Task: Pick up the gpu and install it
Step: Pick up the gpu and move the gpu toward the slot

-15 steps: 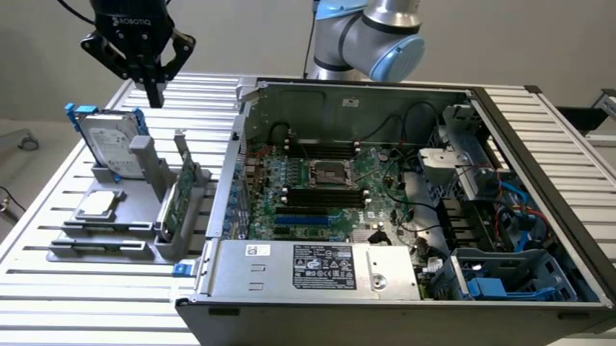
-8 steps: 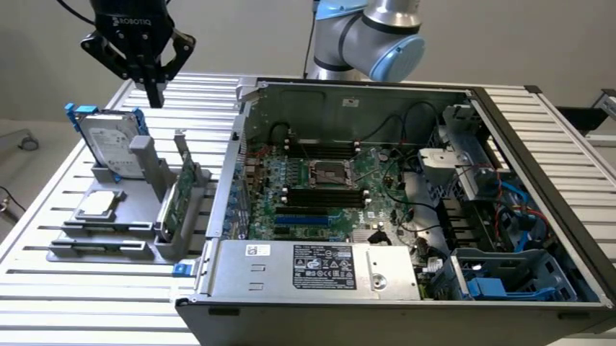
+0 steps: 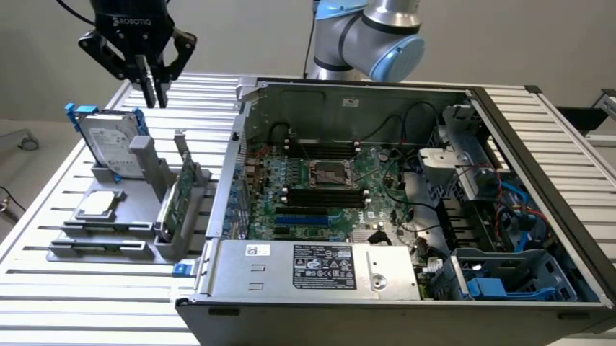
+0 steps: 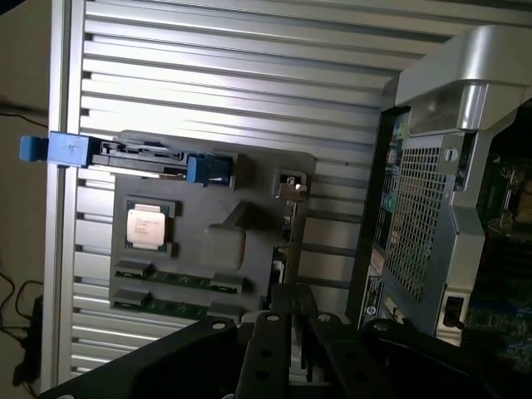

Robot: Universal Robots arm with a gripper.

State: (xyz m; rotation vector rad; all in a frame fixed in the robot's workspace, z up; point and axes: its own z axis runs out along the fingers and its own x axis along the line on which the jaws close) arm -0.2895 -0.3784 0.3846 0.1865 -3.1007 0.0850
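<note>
Case (image 3: 356, 85): open on top, at 3 o'clock of the gpu (image 3: 178, 196) in the exterior view, its side wall just beside the card; motherboard (image 3: 318, 191) and cables lie inside.
Holder (image 3: 140, 251): grey, on the slatted table (image 3: 58, 295); carries a hard drive (image 3: 108, 140) with blue rails upright at its 12 o'clock end, a chip (image 3: 99, 204) lying flat, and memory sticks (image 3: 101, 228) toward 6 o'clock.
Gpu: on edge in the holder's slot nearest the case, green face showing.
Gripper (image 3: 157, 104): in the air at 12 o'clock of the gpu, well apart from it; fingers a narrow gap apart, holding nothing.
</note>
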